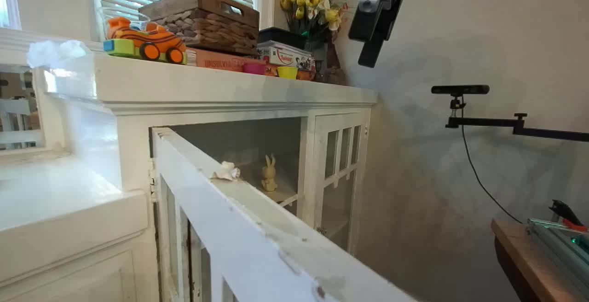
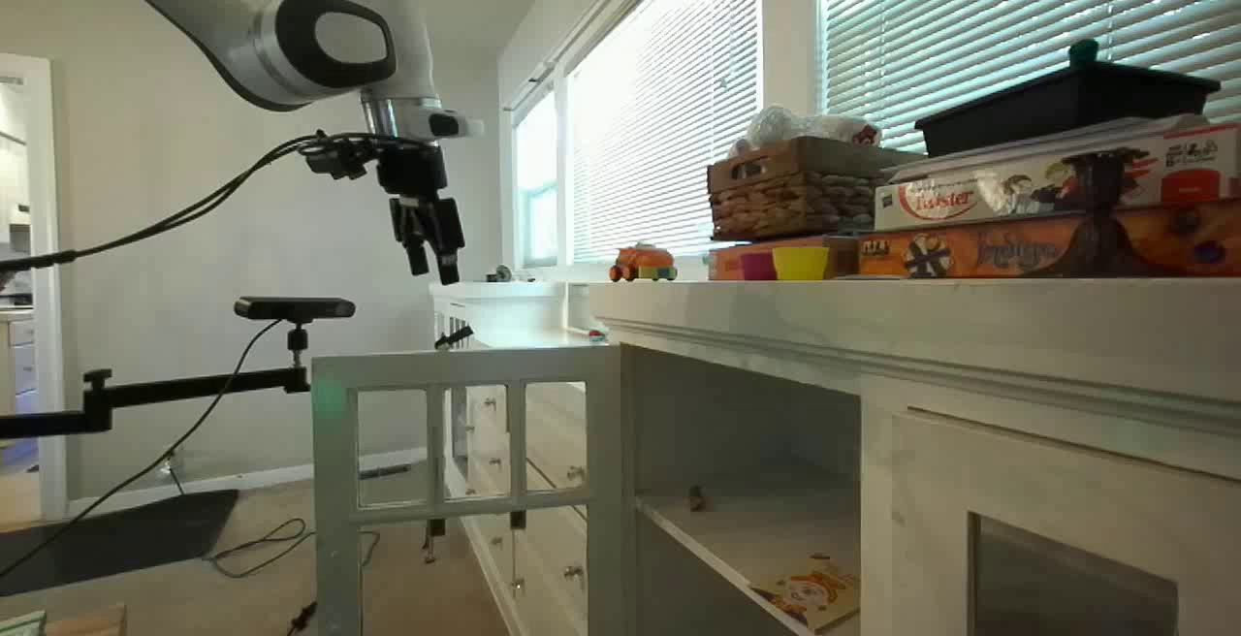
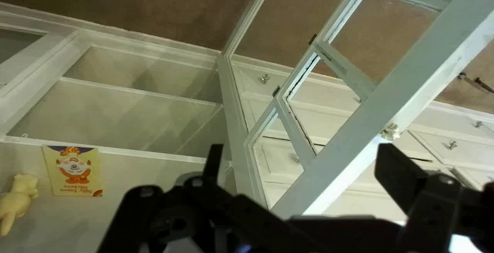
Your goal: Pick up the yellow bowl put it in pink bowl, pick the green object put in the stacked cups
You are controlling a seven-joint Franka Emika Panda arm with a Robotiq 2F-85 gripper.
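The yellow bowl, a small cup-like one, stands on the white cabinet top in both exterior views [image 1: 287,72] [image 2: 801,264]. The pink bowl stands close beside it in both exterior views [image 1: 254,68] [image 2: 759,267]. I see no stacked cups. I cannot tell which thing is the green object. My gripper is open and empty, in the air off the cabinet's front and apart from both bowls, in both exterior views [image 1: 366,49] [image 2: 434,270]. In the wrist view, its fingers [image 3: 301,153] are wide apart over the open cabinet door. Neither bowl shows there.
An open white cabinet door [image 2: 603,442] sticks out below the gripper. An orange toy car [image 1: 149,44], a woven basket [image 1: 216,26], game boxes [image 2: 1028,195] and yellow flowers [image 1: 306,0] stand on the cabinet top [image 2: 921,311]. A camera on an arm [image 1: 460,90] stands nearby.
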